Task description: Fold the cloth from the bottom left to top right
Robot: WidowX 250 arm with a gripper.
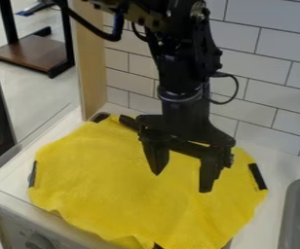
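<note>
Cloth (107,185), bright yellow with a fine, faintly pebbled weave, lies spread out over the left and middle of the white countertop (283,168). We see a loose, rounded shape with wavy edges, shallow wrinkles in its surface and small ruffles along the near side, where it reaches the counter's near edge. Dark strips (257,176) show around its rim at the left, right, far left and near side.

Over the right half of the cloth hangs the gripper (182,182), matte black and angular, its two fingers spread wide and pointing down, with yellow fabric visible between them. We cannot tell whether the tips touch the cloth. The arm (182,63) comes in from the top edge and hides some of the cloth's far side from us; a thin cable (234,90) loops out at its right.

Behind, glossy white tiles (266,87) with dark joints cover the wall, and a pale wooden panel (91,58) stands upright beyond the cloth's far left. To the right we find the smooth gray rim of a sink (291,192); below the counter's near left edge, a round knob (39,241). Further left stands a black unit (0,112) with a red glow.
</note>
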